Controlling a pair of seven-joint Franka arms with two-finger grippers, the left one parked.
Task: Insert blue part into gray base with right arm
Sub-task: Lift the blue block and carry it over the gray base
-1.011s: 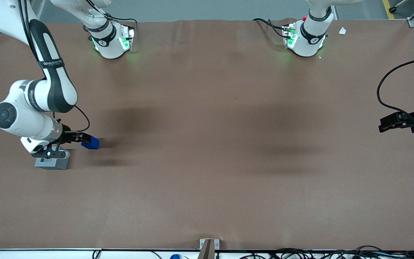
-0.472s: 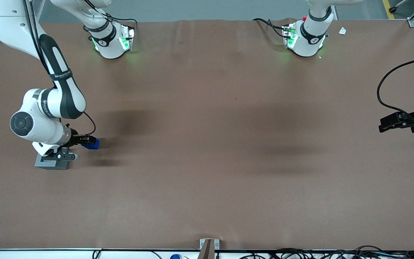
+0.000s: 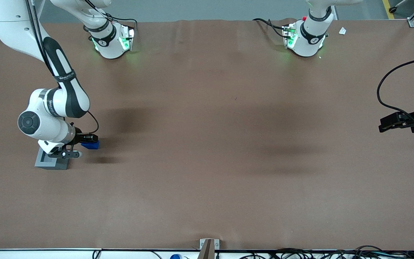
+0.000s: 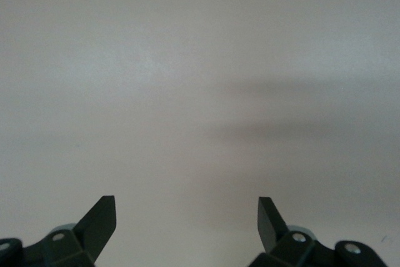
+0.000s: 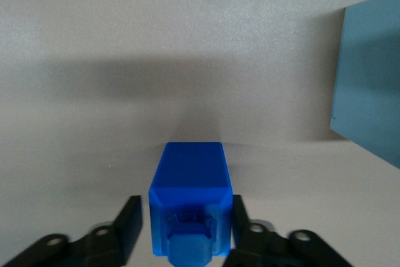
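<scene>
gripping: gripper (image 5: 187,220) straddles the blue part (image 5: 190,201), fingers parted, small gaps either side
blue part: on table (image 3: 207,144)
gray base (image 3: 51,162): just beside, nearer front camera

The blue part (image 5: 189,207) looks like smooth, slightly glossy moulded plastic, set between the matt black plastic fingers (image 5: 128,220) of the gripper (image 3: 89,138) at the middle left of the front view. The gray base (image 3: 51,163) below it has a dull, even finish. The brown table cover (image 3: 207,144) looks matt and faintly creased, like paper or cloth.
</scene>
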